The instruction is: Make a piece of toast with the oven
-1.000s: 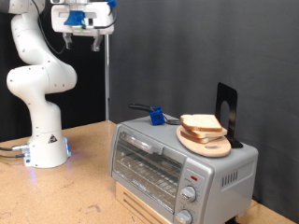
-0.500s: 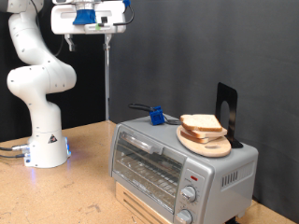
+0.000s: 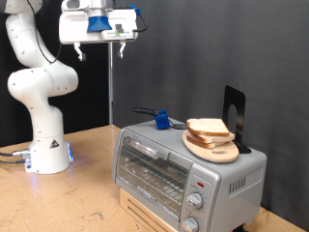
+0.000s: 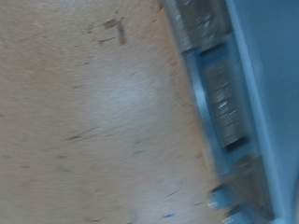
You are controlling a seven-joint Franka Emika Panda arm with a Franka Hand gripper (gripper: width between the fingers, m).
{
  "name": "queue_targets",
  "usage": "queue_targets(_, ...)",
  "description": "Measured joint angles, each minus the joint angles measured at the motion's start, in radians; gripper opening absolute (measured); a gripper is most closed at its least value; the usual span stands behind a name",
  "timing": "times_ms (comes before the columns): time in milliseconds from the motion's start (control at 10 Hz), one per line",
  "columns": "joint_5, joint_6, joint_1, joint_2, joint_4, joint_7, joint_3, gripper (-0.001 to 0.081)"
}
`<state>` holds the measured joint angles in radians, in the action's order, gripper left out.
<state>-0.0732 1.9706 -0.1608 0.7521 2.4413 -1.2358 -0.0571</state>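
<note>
The silver oven (image 3: 183, 172) stands at the exterior view's lower right with its glass door shut; part of it shows blurred in the wrist view (image 4: 224, 103). The slices of toast (image 3: 208, 128) lie on a round light-wood board (image 3: 214, 147) on the oven's roof. My gripper (image 3: 117, 46) hangs high near the exterior view's top, well up and to the left of the oven, with nothing between its fingers. Its fingers do not show in the wrist view.
A black-handled utensil (image 3: 162, 121) with a blue block on it sits on the oven's back corner. A black stand (image 3: 235, 116) rises behind the board. The oven rests on a wooden box (image 3: 145, 208) on the wood table (image 3: 68, 198). The arm's white base (image 3: 48, 145) stands at the left.
My gripper has moved to the exterior view's right, towards the oven, staying high. The oven, toast and board have not moved.
</note>
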Motion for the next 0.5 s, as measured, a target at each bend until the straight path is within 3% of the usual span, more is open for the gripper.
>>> queue_targets(300,0.129,-0.065,-0.131,0.006,-0.032,0.312,-0.097,0.0806)
queue_targets(500,0.219,-0.159,-0.208,-0.060,-0.090,0.468,-0.175,0.0806)
